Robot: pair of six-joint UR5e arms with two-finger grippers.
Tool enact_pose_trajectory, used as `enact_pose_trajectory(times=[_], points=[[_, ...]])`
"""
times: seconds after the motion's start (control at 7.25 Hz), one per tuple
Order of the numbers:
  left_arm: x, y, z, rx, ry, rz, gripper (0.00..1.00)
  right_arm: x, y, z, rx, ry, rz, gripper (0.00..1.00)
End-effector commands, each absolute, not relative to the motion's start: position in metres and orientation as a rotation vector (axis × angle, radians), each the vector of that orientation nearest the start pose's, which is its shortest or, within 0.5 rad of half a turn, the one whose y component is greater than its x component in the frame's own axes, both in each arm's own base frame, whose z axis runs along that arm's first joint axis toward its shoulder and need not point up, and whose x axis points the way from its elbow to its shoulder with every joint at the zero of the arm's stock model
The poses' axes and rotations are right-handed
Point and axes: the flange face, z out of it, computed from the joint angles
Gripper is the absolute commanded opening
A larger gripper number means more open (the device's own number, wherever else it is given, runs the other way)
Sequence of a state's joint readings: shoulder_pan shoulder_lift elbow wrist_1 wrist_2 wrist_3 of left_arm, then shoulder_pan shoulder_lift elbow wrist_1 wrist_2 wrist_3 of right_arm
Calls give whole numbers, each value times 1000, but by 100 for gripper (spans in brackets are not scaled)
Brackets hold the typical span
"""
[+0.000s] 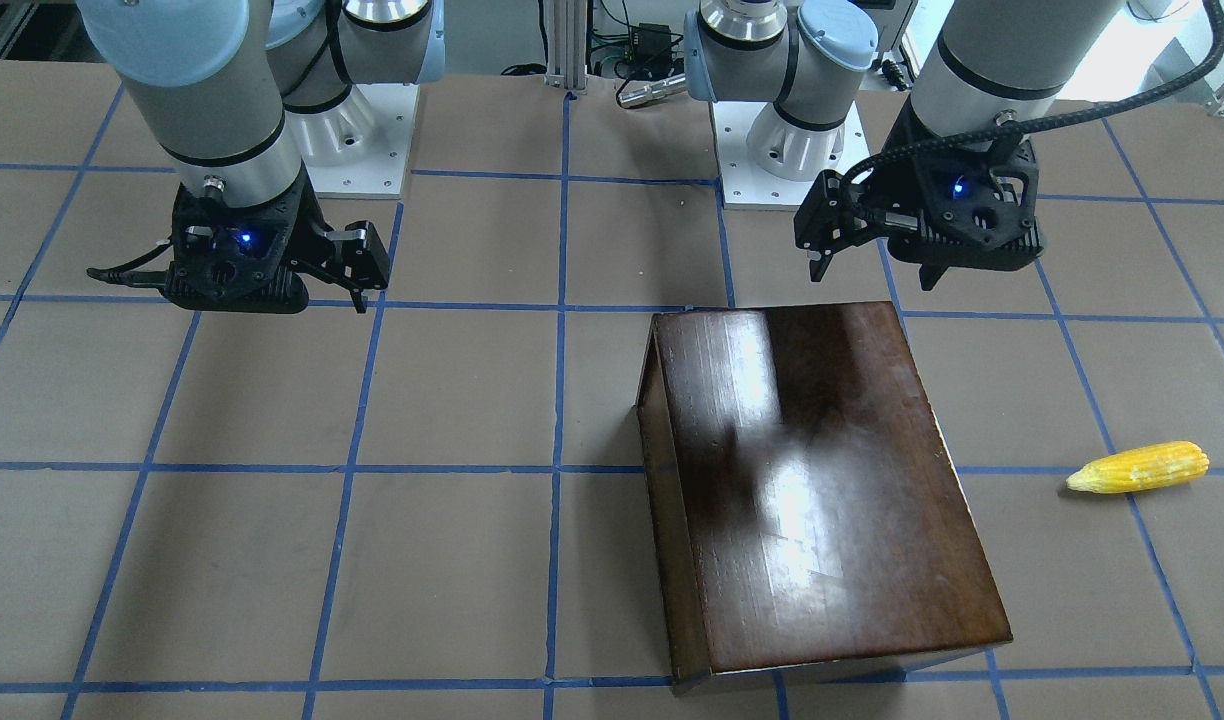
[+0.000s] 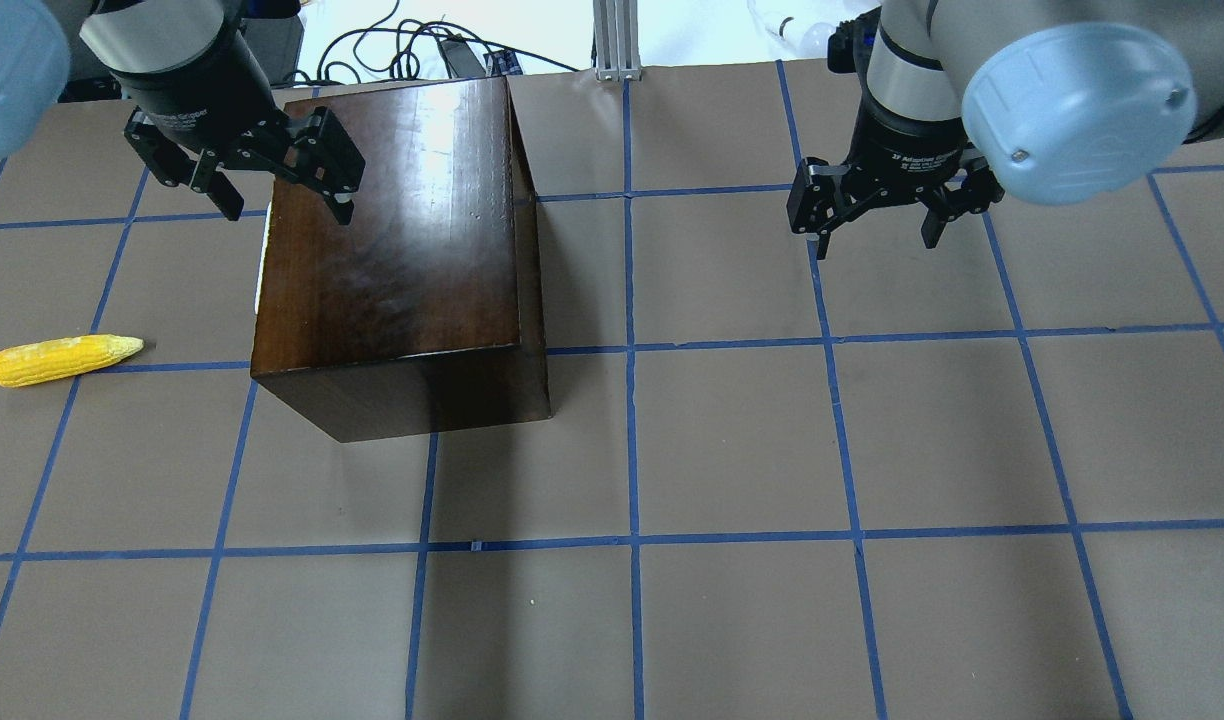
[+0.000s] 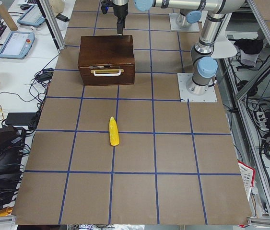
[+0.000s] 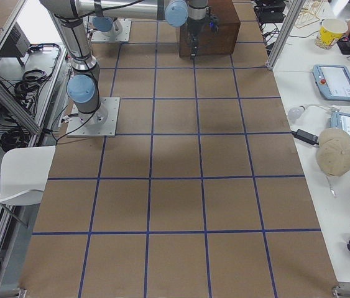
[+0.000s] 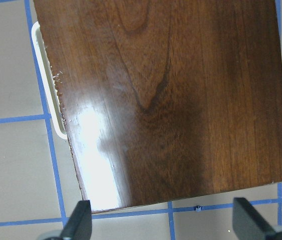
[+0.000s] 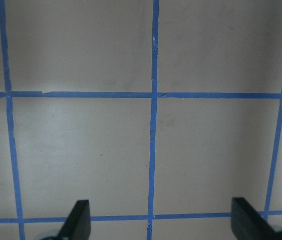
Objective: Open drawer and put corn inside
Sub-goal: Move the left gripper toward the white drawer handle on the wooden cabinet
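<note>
The box (image 2: 392, 230) of dark glossy wood was placed on the bench (image 2: 732, 450) in the robot's left half, nearer to the edge opposite the robot. Its drawer (image 3: 107, 79) was seen fully closed, with the front and the pale handle (image 3: 107, 72) turned toward the bench's left edge. The corn (image 2: 64, 360) was laid flat on the bench on that same side, apart from the box, its pointed end directed to the box. The left pincer (image 2: 286, 200) was held above the box top without touching it, its fingers spread wide and nothing between them. The right pincer (image 2: 876, 240) was also spread wide and held nothing, above bare bench and well apart from the box.
</note>
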State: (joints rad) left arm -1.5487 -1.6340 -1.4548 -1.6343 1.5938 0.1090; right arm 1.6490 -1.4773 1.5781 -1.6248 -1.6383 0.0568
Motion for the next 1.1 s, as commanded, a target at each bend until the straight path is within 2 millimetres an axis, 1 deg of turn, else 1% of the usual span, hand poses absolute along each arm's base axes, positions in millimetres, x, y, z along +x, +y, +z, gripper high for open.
enact_pose_trajectory(times=[0.0, 0.41, 0.69, 0.83, 0.97], points=[[-120, -515, 514, 136, 3111, 1, 100, 167, -513, 442, -37, 3211, 66, 100], [-119, -517, 513, 134, 3114, 3, 100, 167, -513, 442, -37, 3211, 66, 100], [-118, -521, 509, 136, 3120, 2, 100, 167, -513, 442, -37, 3211, 69, 100], [-108, -531, 509, 122, 3124, -3, 100, 167, -513, 443, -37, 3211, 66, 100], [-75, -548, 516, 44, 3122, -11, 100, 167, -513, 442, -37, 3211, 69, 100]])
